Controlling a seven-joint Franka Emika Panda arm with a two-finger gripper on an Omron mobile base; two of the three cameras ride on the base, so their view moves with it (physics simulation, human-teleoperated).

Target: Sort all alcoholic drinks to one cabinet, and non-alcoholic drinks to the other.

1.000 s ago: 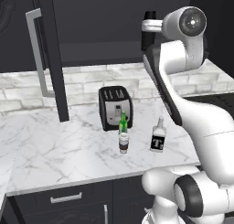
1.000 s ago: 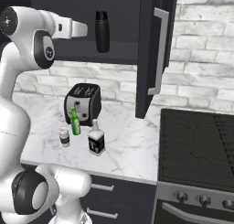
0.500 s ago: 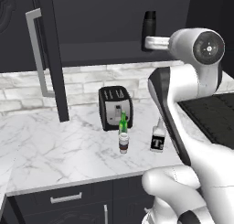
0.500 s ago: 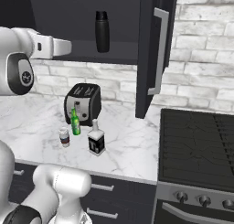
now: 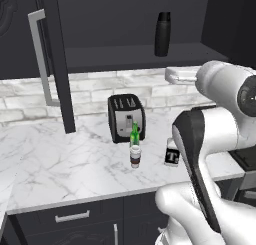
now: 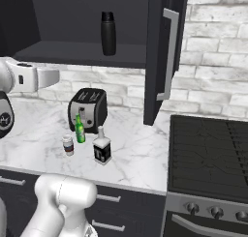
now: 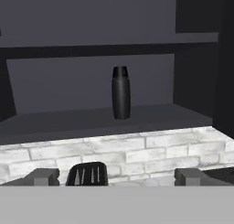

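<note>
Marble counter under dark wall cabinets: from the left base view, you see the black flask upright on the open cabinet shelf. On the counter, a coffee cup, green beer bottle and squat pale bottle wait before a toaster.

From the right base view, those three stand close together, well below the shelf.

From the hand view, your gripper faces the flask, fingers spread, holding nothing. You likely have one drink sorted, three left.
</note>
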